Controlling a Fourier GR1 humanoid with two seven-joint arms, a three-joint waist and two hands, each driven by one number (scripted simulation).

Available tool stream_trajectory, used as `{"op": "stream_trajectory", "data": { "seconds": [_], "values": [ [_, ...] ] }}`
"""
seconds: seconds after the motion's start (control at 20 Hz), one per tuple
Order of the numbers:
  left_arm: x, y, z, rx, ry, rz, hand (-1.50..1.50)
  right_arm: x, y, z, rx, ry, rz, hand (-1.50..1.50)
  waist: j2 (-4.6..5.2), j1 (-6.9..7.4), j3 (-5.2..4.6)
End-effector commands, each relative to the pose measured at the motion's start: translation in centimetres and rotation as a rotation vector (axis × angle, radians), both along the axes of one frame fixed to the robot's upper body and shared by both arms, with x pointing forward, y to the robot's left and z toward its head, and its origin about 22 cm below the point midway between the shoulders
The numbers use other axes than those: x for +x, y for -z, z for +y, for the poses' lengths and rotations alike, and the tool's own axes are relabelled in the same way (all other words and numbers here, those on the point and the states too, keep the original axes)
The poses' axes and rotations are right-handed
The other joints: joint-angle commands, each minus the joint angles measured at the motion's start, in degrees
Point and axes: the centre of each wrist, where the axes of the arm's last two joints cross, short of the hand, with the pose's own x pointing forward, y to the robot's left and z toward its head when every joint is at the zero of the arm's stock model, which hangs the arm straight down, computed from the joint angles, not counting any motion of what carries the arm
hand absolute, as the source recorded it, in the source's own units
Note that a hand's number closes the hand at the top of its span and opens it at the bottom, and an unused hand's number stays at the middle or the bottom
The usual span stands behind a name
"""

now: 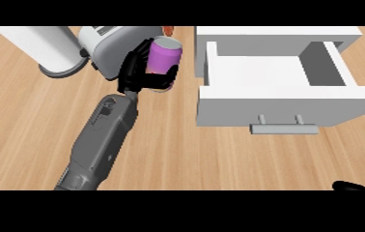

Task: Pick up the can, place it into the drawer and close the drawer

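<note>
Gripping the purple, silver-topped can (pixel 165 57), left hand (pixel 143 76) curled around it beside the open white drawer (pixel 274 88).

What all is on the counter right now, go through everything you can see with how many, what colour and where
can: one, purple with a grey top, upper middle, held off to the left of the drawer
drawer: one, white, pulled open, right side, grey handle on its front
toaster: one, light grey, upper left, behind the can
cylinder on a round base: one, white, far upper left
counter: one, light wood
left hand: black, curled round the can
right hand: black, only a tip at the lower right corner
</note>
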Motion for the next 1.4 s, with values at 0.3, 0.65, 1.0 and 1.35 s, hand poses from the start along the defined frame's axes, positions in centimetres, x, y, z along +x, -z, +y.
{"op": "stream_trajectory", "data": {
  "seconds": [0.3, 0.65, 1.0, 1.35],
  "values": [
    [1.4, -11.1, -5.4, 0.014, 0.04, -0.037, 1.5, 0.7, -1.6, 1.1, 0.008, -0.001, -0.008, -1.5, 0.3, -0.48, -0.03],
    [1.5, -16.8, -9.8, 0.067, 0.054, -0.063, 1.5, 0.5, -1.5, -0.6, -0.002, -0.006, -0.009, -1.5, 0.34, -1.03, -0.01],
    [3.0, -22.2, -13.0, 0.089, 0.062, -0.033, 1.5, 0.0, -1.0, 0.5, -0.003, -0.025, -0.023, -1.5, 0.62, -1.96, 0.02],
    [3.3, -22.3, -15.0, 0.165, 0.051, -0.023, 1.5, 0.9, -0.5, -1.1, 0.003, -0.02, -0.033, -1.5, 0.81, -2.92, 0.08]
  ]
}}
